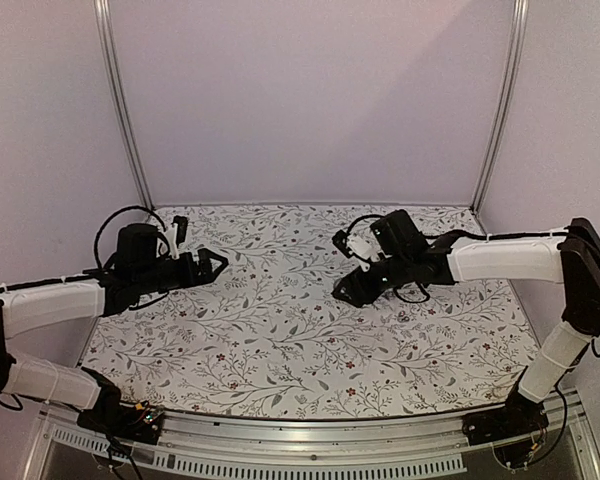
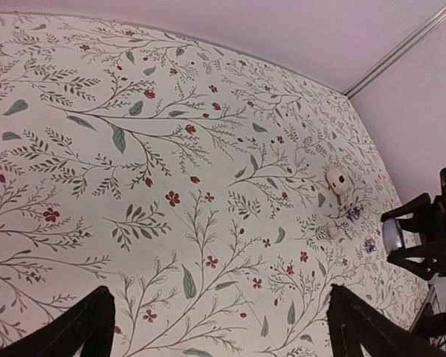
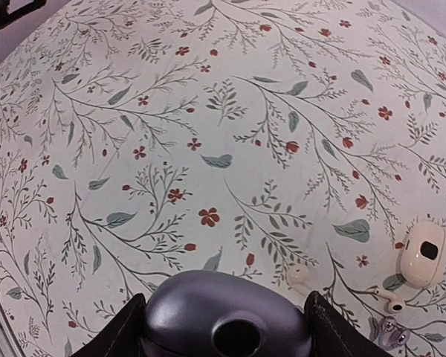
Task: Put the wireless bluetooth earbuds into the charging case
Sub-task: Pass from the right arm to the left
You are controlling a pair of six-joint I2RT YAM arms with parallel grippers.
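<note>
Earbuds point(image 3: 390, 297) lie at the right of the table point(image 1: 280, 350), just beside my right gripper point(image 1: 342, 292), which clamps a grey rounded shell point(image 3: 227, 312); left gripper point(image 1: 220, 263) gapes, well apart.

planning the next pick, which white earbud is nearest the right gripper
The lone earbud beside the right gripper, which holds a dark grey case; the other earbud lies farther off, by the white case.

The tabletop point(image 1: 280, 340) is covered with matt, flower-printed cloth. At the lower edge of the right wrist view, a smooth grey shell point(image 3: 227, 316) with a soft sheen, seemingly plastic, is seen; the white case point(image 3: 424, 253) and earbuds point(image 3: 390, 299) are glossy plastic.
</note>
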